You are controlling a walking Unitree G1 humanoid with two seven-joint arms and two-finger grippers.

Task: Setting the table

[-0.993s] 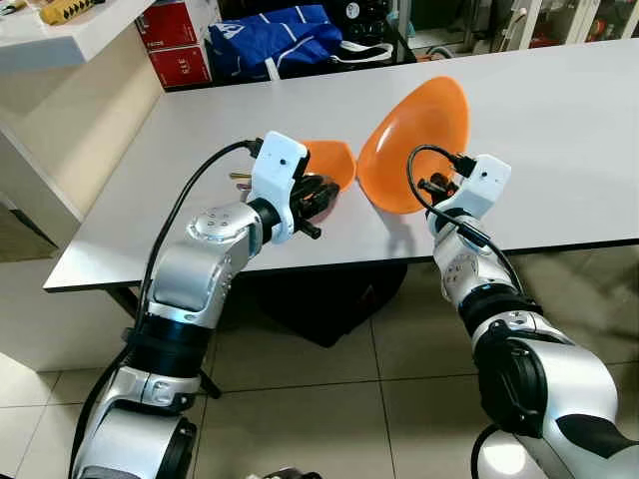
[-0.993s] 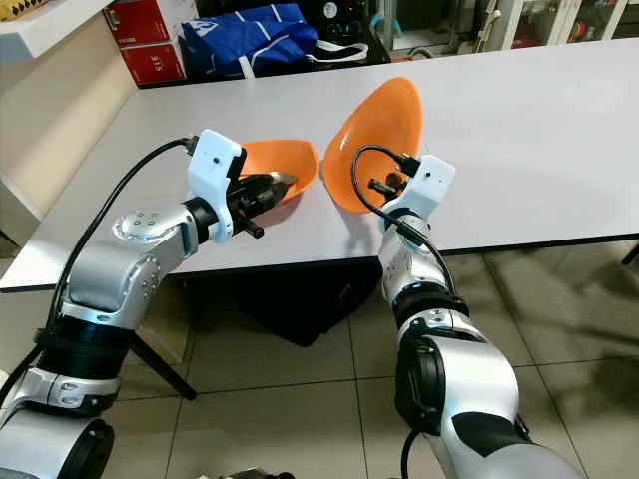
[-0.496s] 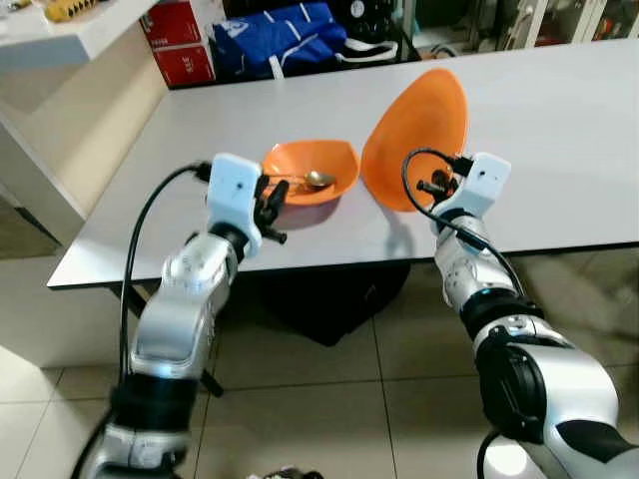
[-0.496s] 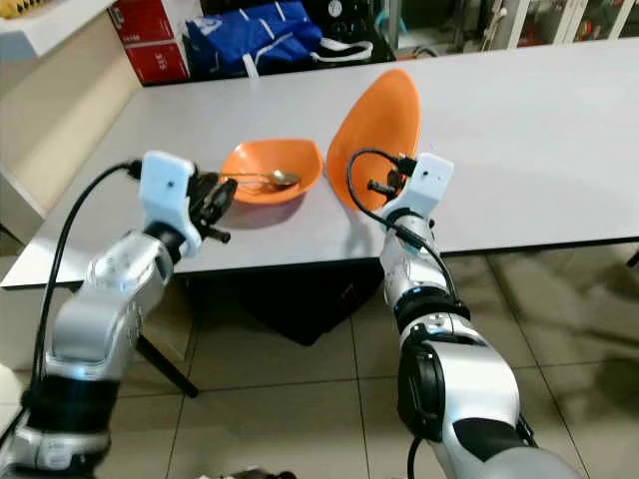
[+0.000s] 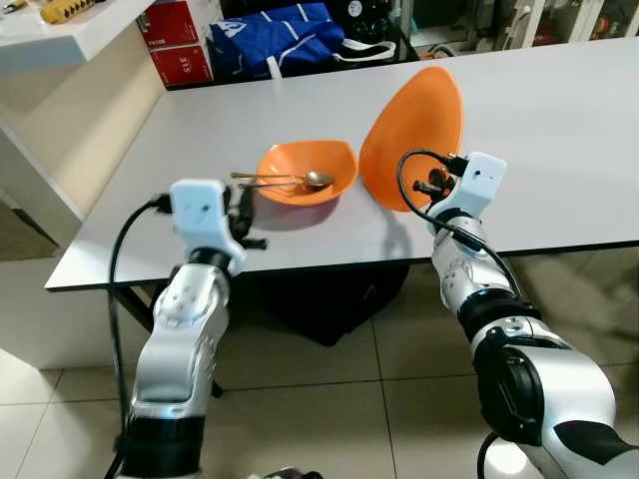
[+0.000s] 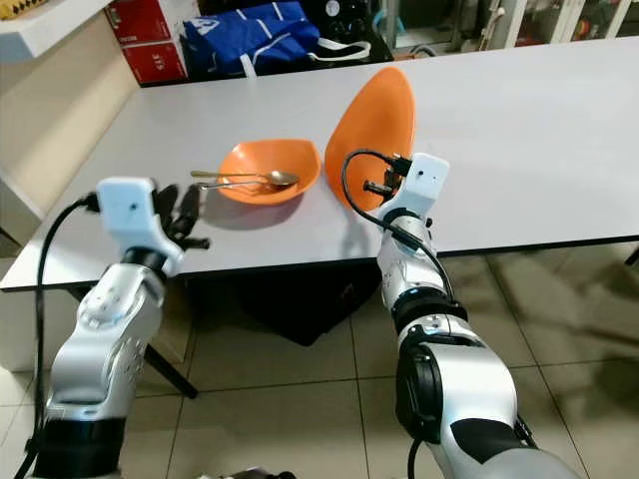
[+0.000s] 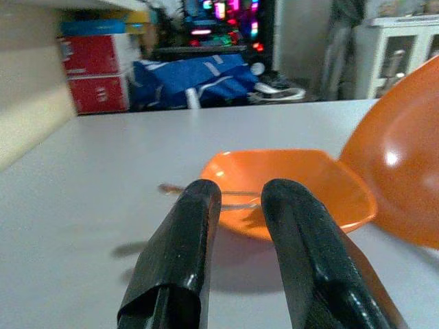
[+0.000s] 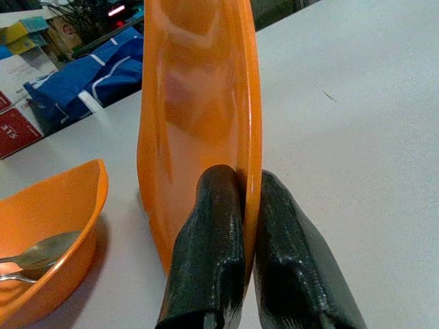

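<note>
Right gripper [image 8: 236, 205] was clamped on the lower rim of the orange plate [image 5: 414, 130], one finger on each face. Plate stood nearly on edge on the white table [image 5: 559, 130], long axis running up and away from the wrist, bottom edge at or just above the tabletop — contact not resolvable. So the plate sat directly ahead of the right hand, and laying it flat looked like a wrist-roll job for that arm.

Orange bowl [image 5: 307, 172] was just left of the plate, close but not touching. A spoon [image 5: 312, 179] lay in the bowl with a second utensil beside it, handles pointing left.

Left gripper [image 7: 240, 226] was near the table's front edge, fingers slightly apart, empty, pointing at the bowl, clear of it.
</note>
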